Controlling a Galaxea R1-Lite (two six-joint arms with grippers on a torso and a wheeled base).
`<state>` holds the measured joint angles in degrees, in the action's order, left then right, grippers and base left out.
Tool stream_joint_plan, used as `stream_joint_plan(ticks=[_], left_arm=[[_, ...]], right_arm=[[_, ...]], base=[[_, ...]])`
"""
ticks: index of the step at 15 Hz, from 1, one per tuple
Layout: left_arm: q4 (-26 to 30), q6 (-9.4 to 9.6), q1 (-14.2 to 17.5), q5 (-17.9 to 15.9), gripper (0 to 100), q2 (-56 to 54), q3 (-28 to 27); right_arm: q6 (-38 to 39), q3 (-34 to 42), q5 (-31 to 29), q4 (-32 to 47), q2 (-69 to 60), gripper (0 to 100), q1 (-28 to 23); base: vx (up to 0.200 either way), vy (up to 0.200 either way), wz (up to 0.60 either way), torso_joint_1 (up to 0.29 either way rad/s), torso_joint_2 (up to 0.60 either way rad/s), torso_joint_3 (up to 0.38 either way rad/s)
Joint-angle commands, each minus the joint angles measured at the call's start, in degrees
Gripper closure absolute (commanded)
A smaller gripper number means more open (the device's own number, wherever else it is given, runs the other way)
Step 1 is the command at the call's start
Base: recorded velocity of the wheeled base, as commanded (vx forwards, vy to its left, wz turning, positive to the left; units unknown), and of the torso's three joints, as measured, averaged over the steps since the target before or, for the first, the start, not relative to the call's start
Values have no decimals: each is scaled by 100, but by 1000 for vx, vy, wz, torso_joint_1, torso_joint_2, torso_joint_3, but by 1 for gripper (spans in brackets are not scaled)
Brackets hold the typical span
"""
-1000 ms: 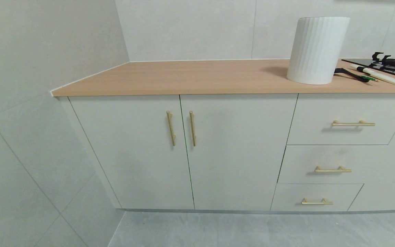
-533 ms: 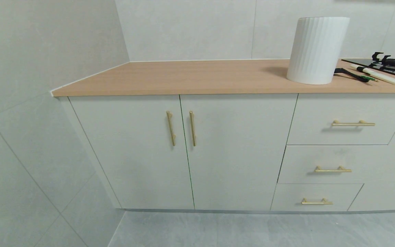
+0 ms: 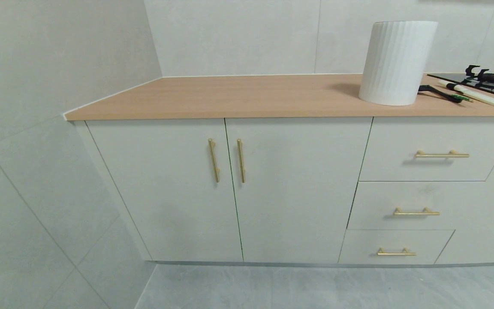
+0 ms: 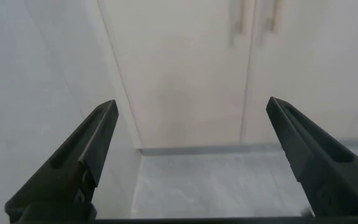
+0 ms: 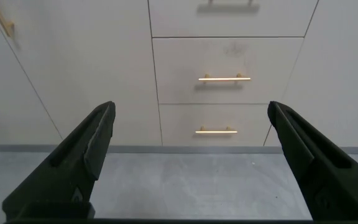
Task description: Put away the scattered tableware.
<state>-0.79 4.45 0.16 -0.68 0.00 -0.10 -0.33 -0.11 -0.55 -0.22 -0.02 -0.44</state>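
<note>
Black wedge-shaped left fingers and right fingers gaped wide, with smooth pale doors and brass-handled drawers ahead between them.

A few long utensils lie flat on the wooden counter, just to the right of a tall white ribbed holder that stands upright. Nearest the holder is a black-handled utensil, one end hidden behind the holder's base. A small green piece sits at its other end. Farther right of the holder, a long cream utensil with a dark end lies slanted. Which kind of utensil each one is cannot be told.
</note>
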Motion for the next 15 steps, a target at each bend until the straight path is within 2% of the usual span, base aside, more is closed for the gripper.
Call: stream_joint_plan(ticks=[1, 6, 8, 9, 15], left_arm=[[150, -58, 2, -20, 0, 0, -8], [114, -155, 2, -37, 0, 0, 1], [106, -401, 2, -28, 0, 0, 1], [106, -436, 2, -28, 0, 0, 1], [106, -419, 2, -28, 0, 0, 1]], right_arm=[[-2, 11, 11, 40, 20, 0, 0], [-2, 11, 28, 31, 11, 0, 9], [-2, 11, 143, 31, 11, 0, 9], [7, 11, 169, 31, 11, 0, 18], [42, 11, 178, 31, 11, 0, 18]], base=[[0, 0, 0, 0, 0, 0], [0, 0, 0, 0, 0, 0], [0, 0, 0, 0, 0, 0], [0, 0, 0, 0, 0, 0], [0, 0, 0, 0, 0, 0]])
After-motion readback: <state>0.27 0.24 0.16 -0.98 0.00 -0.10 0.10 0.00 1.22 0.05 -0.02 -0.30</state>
